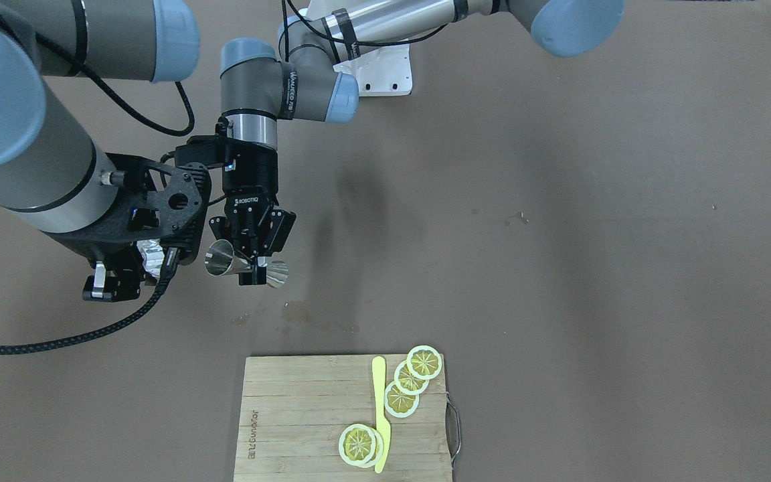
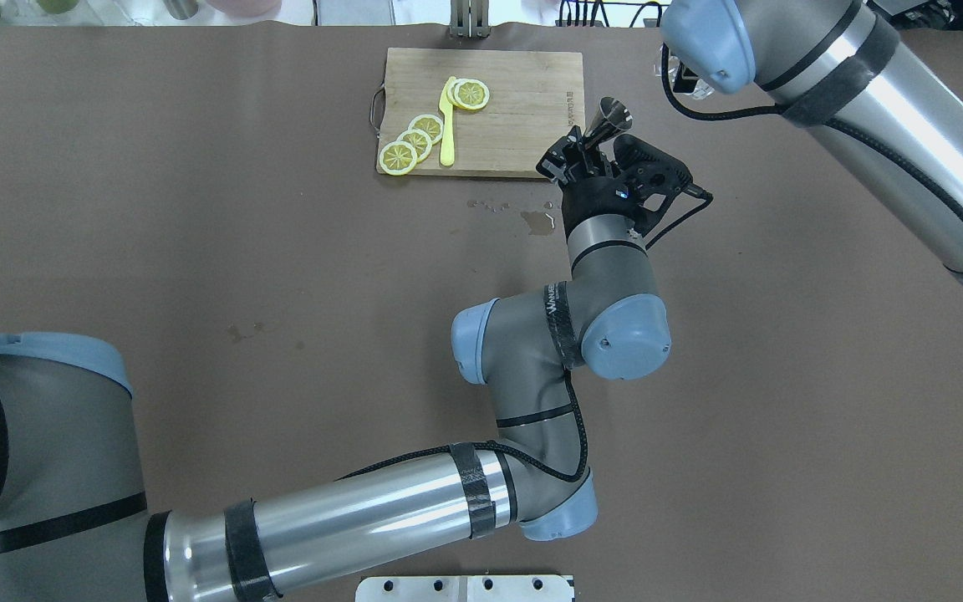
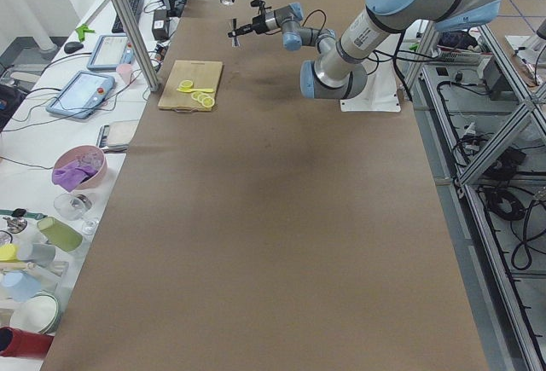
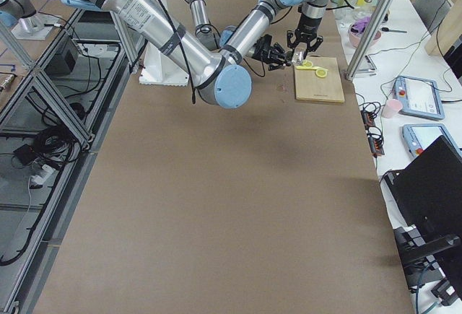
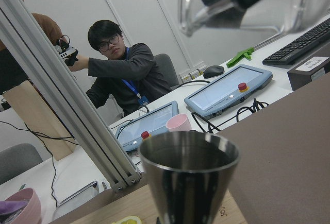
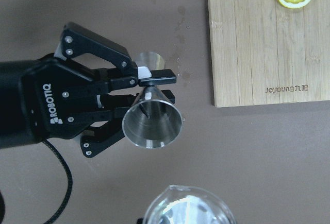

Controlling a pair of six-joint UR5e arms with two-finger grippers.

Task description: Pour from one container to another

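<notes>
My left gripper (image 1: pixel 255 268) reaches across the table and is shut on the narrow waist of the steel jigger (image 1: pixel 225 259), held in the air. In the right wrist view the jigger (image 6: pixel 152 123) shows its open upper cone, with the left gripper (image 6: pixel 149 87) clamped just behind it. My right gripper (image 1: pixel 141 264) is shut on the clear glass (image 1: pixel 151 258), right beside the jigger. The left wrist view has the jigger (image 5: pixel 191 172) low in front and the glass (image 5: pixel 242 2) higher up. Only the glass's rim (image 6: pixel 188 206) shows at the bottom of the right wrist view.
A wooden cutting board (image 1: pixel 292 428) with lemon slices (image 1: pixel 402 398) and a yellow knife (image 1: pixel 380 415) lies beyond the grippers. Wet spots (image 2: pixel 538 219) mark the brown table. Seated people (image 5: pixel 124 74), tablets and a metal post (image 5: pixel 67 116) stand past the table's end.
</notes>
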